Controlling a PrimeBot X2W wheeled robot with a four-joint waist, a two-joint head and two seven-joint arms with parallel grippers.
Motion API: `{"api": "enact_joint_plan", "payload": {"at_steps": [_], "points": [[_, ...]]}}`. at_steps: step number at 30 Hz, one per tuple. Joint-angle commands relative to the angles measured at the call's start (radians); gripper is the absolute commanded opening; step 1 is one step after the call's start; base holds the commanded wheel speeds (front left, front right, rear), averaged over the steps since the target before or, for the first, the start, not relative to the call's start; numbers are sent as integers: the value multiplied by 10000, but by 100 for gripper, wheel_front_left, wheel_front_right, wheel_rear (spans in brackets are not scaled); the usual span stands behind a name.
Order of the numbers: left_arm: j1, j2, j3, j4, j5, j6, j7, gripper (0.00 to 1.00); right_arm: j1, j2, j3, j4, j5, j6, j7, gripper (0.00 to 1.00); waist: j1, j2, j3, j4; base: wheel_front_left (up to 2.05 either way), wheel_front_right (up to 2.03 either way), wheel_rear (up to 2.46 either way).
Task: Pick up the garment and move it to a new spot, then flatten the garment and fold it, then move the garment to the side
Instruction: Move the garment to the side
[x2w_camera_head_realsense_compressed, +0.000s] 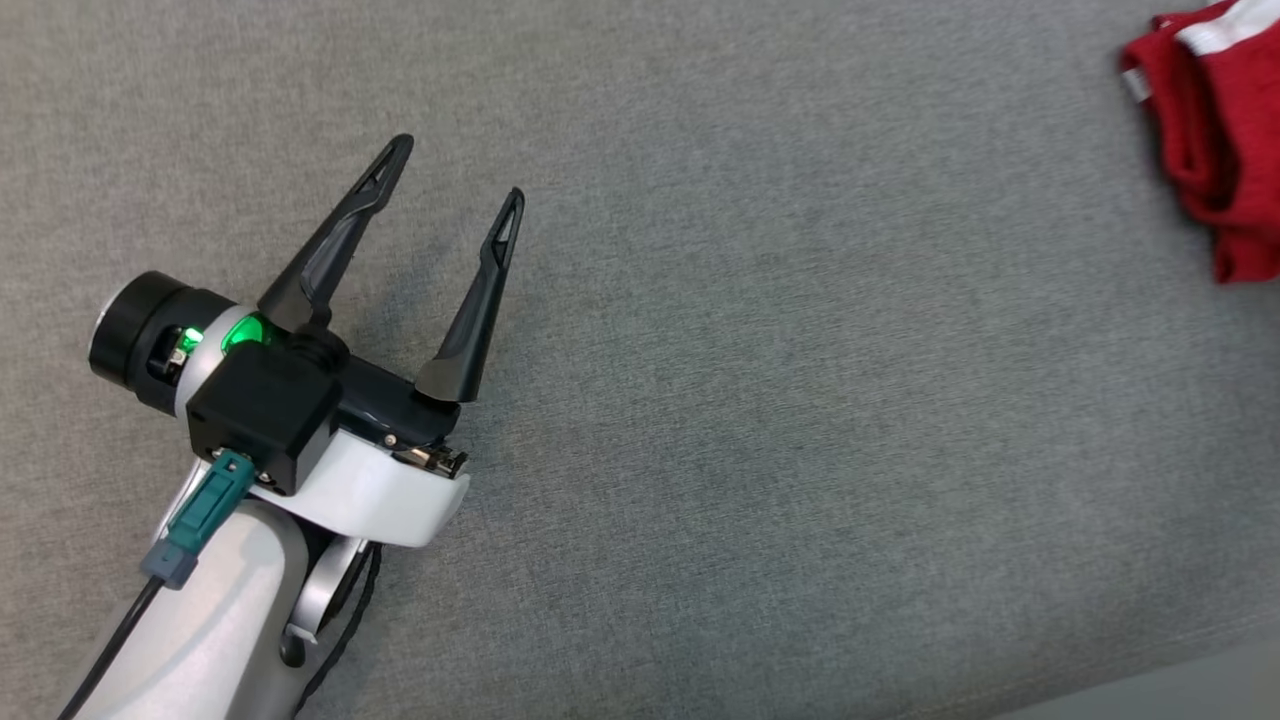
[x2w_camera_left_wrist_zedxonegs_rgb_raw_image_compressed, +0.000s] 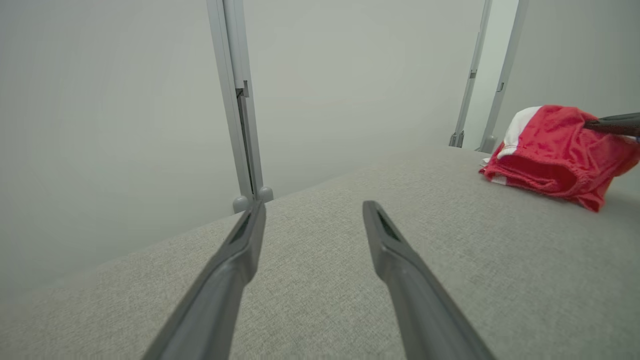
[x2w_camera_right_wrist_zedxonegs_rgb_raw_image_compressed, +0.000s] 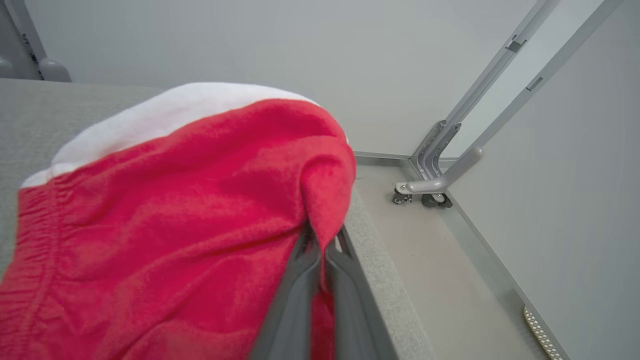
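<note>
Garment (x2w_camera_right_wrist_zedxonegs_rgb_raw_image_compressed: 165, 215) is bunching at the desk (x2w_camera_head_realsense_compressed: 800, 420) edge; we are pinching it in our right claw (x2w_camera_right_wrist_zedxonegs_rgb_raw_image_compressed: 322, 245), left claw (x2w_camera_head_realsense_compressed: 457, 170) gaping well apart.

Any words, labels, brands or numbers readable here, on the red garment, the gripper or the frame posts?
No text can be read.
The red garment: plain red with a white band, no print.
The left gripper: no label visible.
The frame post, right wrist view top left: dark marks, too small to read.
</note>
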Motion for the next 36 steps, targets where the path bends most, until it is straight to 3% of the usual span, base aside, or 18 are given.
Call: {"api": "enact_joint_plan", "payload": {"at_steps": [1,7,8,10,11,12,18,23,30,36], "points": [[-217,105,37,-88,82,-35,36,100,-277,-72,-135,147,-93,-2,-117,0,0,0,390,147,0,0,0],[-438,273,31,-297,176,-83,200,100,-1022,-41,-579,906,-256,-2,-363,0,0,0,886,223,0,0,0],[-470,291,31,-311,187,-67,207,100,-1116,-23,-578,953,-323,-2,-452,11,0,0,923,226,0,0,0],[-496,305,15,-322,176,-57,219,100,-1204,22,-663,1136,-483,-2,-573,44,0,0,967,224,0,0,0],[-498,308,11,-312,180,-42,221,100,-1243,48,-779,1250,-559,-2,-649,76,0,0,970,211,0,0,0],[-501,313,6,-293,183,-28,211,100,-1268,71,-886,1391,-698,-2,-691,100,0,0,958,197,0,0,0],[-160,298,-10,-62,54,88,93,100,-788,629,-1882,1913,-1080,-2,-1020,100,0,0,448,-43,0,0,0],[286,229,60,218,-170,233,-97,100,-4,1270,-2420,1348,-1043,-2,-1117,100,0,0,-242,-188,0,0,0],[1294,64,336,636,-599,686,-455,100,1816,2542,-2479,-873,-1048,-2,-1131,100,0,0,-1392,-63,0,0,0],[2132,-97,732,1003,-1039,1096,-815,100,3386,3585,-2187,-3030,-1410,-1,-1086,100,0,0,-2223,456,0,0,0]]}}
